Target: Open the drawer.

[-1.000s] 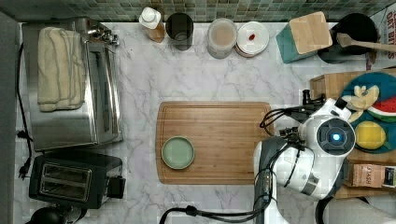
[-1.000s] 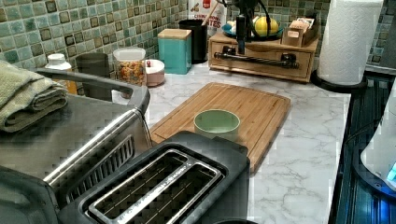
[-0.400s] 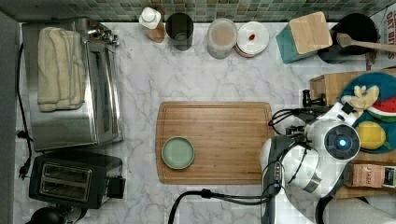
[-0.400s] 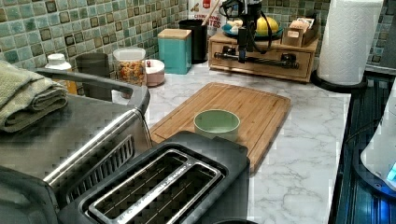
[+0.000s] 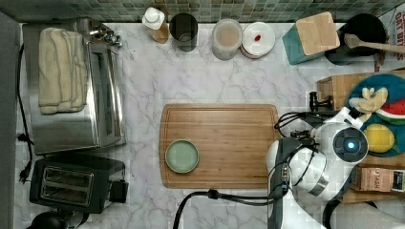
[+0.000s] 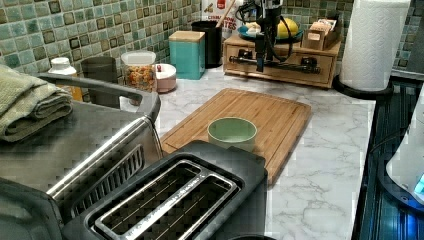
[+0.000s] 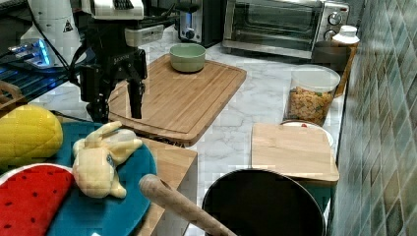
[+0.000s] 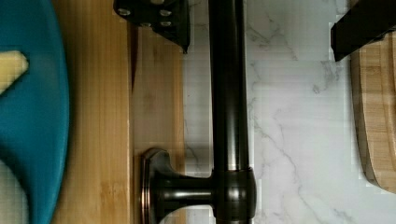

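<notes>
The drawer (image 6: 280,70) is a light-bamboo box front at the far end of the counter in the left view, closed, with a long black bar handle (image 6: 280,63) across it. My gripper (image 6: 261,60) hangs straight down at that handle. In the wrist view the handle (image 8: 227,93) runs between my two fingers (image 8: 159,18), which stand apart on either side without touching it, so my gripper (image 8: 259,49) is open. In the right view my open gripper (image 7: 118,108) sits just beyond the box top (image 7: 172,157). My arm (image 5: 334,148) covers the handle in the top view.
A brown cutting board (image 5: 219,145) with a green bowl (image 5: 182,156) lies just beside the drawer. A teal plate (image 5: 389,93) of toy fruit sits on the box. A paper towel roll (image 6: 375,42), jars (image 5: 227,38), a toaster (image 5: 71,183) and a toaster oven (image 5: 76,86) stand around.
My gripper has come down from above the box to the level of the handle. In the top view the arm has hardly shifted. The drawer has not moved.
</notes>
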Available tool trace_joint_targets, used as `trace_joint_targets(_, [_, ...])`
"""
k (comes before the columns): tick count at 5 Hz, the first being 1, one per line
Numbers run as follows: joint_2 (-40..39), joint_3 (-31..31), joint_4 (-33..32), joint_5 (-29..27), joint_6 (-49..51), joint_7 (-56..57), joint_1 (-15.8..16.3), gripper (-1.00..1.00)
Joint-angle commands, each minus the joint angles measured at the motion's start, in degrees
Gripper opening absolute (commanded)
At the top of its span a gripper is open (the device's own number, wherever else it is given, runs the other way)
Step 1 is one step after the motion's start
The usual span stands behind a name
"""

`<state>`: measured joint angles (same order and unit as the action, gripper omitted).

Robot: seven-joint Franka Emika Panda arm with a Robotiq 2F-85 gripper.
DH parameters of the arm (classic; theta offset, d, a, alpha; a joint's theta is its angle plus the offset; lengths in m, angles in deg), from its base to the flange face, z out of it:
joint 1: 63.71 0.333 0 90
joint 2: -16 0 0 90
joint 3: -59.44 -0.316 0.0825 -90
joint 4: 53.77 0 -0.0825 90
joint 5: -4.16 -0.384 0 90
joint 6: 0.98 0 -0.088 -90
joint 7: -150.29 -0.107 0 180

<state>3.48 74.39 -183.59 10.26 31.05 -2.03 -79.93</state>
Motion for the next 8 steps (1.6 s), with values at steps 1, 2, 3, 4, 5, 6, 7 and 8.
trace_joint_targets(1, [-7.31, -1.05, -0.04, -3.67, -9.58, 0.28, -1.03, 1.00])
trace_joint_targets(2, [-8.02, -0.91, -1.35, -3.52, -10.22, -1.94, -0.45, 1.00])
trace_joint_targets(3, [-5.85, 1.14, -2.71, -0.95, -7.20, -7.13, 2.50, 1.00])
trace_joint_targets(4, [-5.17, 2.35, -2.68, -0.09, -4.68, -7.86, 4.81, 1.00])
trace_joint_targets(5, [-6.74, 1.77, -1.59, -0.73, -3.93, -8.41, 5.34, 1.00])
trace_joint_targets(6, [-6.61, 1.48, -1.76, -1.75, -2.38, -8.38, 7.07, 1.00])
trace_joint_targets(7, [-4.80, 1.06, -3.72, -1.79, -0.68, -12.07, 10.20, 1.00])
trace_joint_targets(8, [-0.47, -1.34, -7.79, -4.15, 2.50, -16.83, 13.94, 1.00])
